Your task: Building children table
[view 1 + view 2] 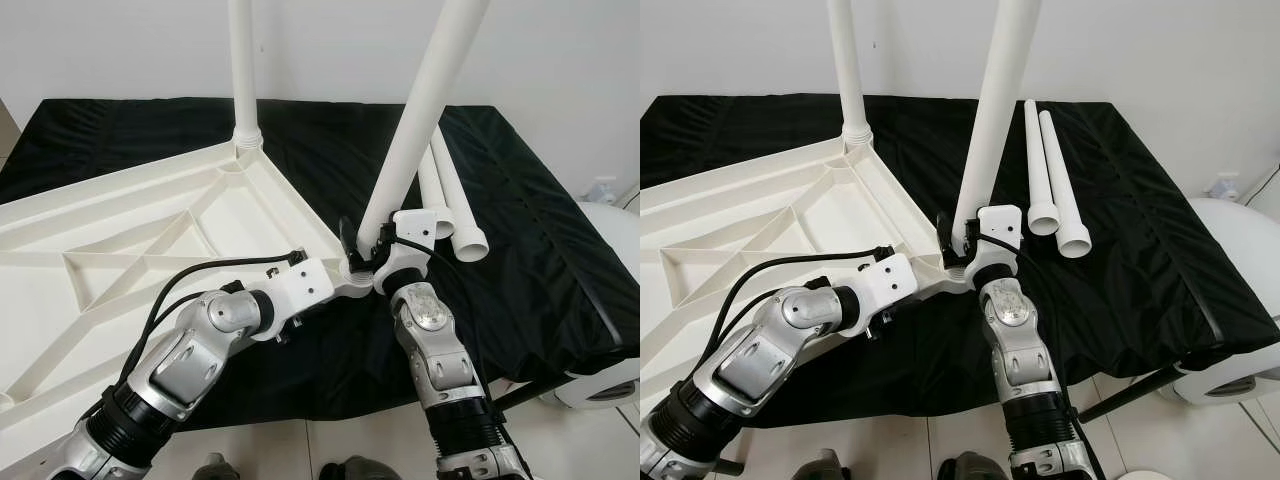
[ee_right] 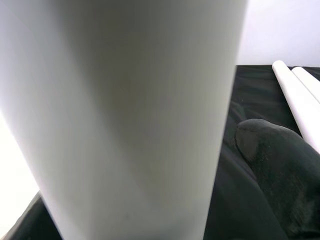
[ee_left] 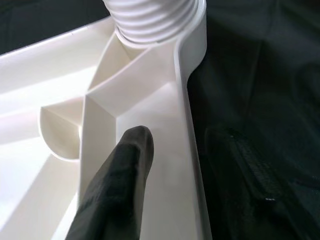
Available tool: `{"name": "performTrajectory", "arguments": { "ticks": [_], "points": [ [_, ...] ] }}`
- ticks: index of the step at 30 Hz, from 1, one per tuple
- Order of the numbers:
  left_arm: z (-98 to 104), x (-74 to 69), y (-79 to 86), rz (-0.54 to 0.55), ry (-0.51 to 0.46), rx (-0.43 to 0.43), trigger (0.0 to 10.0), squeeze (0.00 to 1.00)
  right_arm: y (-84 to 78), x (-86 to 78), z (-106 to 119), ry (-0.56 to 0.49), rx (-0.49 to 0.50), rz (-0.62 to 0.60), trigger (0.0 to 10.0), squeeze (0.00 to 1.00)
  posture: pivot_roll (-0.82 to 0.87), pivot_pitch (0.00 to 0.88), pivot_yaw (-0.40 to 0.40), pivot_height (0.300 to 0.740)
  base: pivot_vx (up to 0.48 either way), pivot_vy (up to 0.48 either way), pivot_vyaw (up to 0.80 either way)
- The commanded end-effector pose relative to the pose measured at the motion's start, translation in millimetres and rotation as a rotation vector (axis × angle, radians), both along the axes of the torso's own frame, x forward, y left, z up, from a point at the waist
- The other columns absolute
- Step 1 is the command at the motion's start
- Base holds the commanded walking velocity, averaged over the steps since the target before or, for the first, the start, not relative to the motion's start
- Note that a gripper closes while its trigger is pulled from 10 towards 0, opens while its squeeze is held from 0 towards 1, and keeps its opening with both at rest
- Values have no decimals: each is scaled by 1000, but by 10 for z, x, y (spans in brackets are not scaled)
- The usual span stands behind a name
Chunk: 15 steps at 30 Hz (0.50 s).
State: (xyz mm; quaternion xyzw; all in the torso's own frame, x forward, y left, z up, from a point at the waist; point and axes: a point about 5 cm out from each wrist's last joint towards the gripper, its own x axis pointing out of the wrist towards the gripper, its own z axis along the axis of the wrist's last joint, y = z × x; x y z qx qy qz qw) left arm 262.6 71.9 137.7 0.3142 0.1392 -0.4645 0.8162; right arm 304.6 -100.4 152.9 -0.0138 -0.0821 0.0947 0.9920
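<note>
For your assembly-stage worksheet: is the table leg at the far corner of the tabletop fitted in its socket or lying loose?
Fitted. The far leg stands upright in the corner socket of the upside-down tabletop, unlike the two spare legs lying flat on the black cloth.

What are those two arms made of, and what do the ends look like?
Both arms are chunky silver metal segments with black ribbed rings near the bottom. The left arm has black cables looping along it to a white block at the wrist; the right arm has a white wrist block too. The fingers are long, black and rounded.
</note>
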Motion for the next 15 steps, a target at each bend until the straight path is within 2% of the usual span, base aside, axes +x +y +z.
{"name": "performTrajectory", "arguments": {
  "ticks": [1,12,13,14,15],
  "points": [
    [-111,-24,14,3,44,44,10000,0,-84,27,49,-26,0,-25,10000,0,32,25,-56,740,0,0,0],
    [-271,-21,52,43,100,117,10000,0,-93,15,57,-39,6,-17,10000,0,27,25,-50,740,0,0,0],
    [-268,-19,56,43,100,113,6314,0,-91,14,56,-39,8,-14,10000,0,28,25,-50,740,0,0,0],
    [-268,-19,56,43,100,113,6314,0,-91,14,56,-39,8,-14,10000,0,28,25,-50,740,0,0,0],
    [-259,-14,61,48,99,108,980,0,-90,12,56,-40,8,-10,10000,0,28,25,-50,740,0,0,0]
  ]
}}
